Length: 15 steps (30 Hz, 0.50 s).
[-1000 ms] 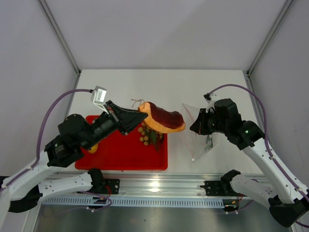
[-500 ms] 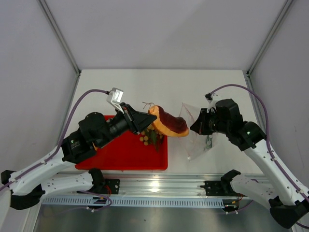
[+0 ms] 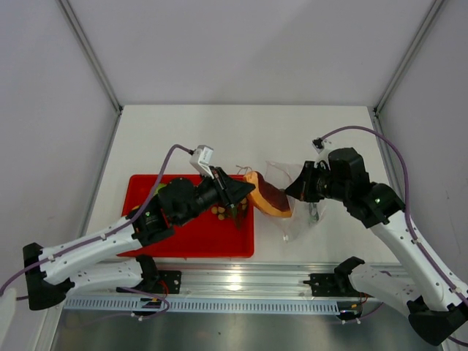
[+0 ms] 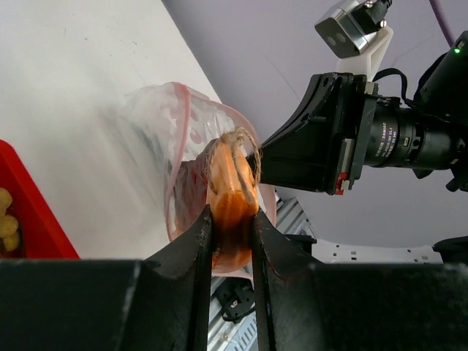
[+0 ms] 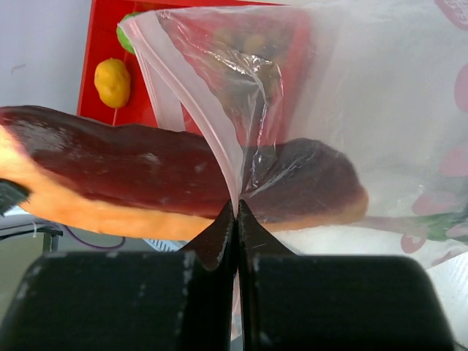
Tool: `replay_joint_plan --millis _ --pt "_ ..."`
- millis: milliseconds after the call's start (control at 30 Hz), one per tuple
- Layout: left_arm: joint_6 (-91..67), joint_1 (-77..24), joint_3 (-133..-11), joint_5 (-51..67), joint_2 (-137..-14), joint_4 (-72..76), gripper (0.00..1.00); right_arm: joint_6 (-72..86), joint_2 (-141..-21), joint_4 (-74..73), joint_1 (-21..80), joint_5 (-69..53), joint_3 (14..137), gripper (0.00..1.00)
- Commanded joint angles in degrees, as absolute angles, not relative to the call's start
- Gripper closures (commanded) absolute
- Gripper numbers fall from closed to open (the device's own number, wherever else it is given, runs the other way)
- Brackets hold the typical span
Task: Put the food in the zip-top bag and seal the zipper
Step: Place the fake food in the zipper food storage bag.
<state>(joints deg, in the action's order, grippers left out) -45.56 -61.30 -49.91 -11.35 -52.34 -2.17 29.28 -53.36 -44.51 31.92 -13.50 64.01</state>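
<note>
While the tan balls and green stalks lie on the red tray, the meat slab is clamped in the left gripper, half inside the zip-top bag, whose rim is pinched by the closed right gripper. The rim could be tugged free, or the mouth folded shut, should the slab snag it.

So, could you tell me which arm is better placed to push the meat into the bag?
Left: the left tool grips the meat slab, partly inside the bag; the right tool pinches its rim.
</note>
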Motion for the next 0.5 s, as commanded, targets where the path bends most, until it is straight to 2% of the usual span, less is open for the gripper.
replay_joint_plan --millis 0,233,467 --pt "-47.02 -62.49 -50.45 -12.04 -54.31 8.7 0.99 32.69 -53.61 -41.22 32.17 -14.77 66.18 1.0" --pt "-46.14 -64.6 -52.91 -10.11 -62.04 11.43 0.99 35.68 -54.67 -39.73 31.99 -14.24 66.44 1.0" --pt "-47.2 -64.69 -53.35 -12.74 -63.37 7.29 0.99 36.04 -55.19 -38.85 31.9 -14.24 67.32 1.0"
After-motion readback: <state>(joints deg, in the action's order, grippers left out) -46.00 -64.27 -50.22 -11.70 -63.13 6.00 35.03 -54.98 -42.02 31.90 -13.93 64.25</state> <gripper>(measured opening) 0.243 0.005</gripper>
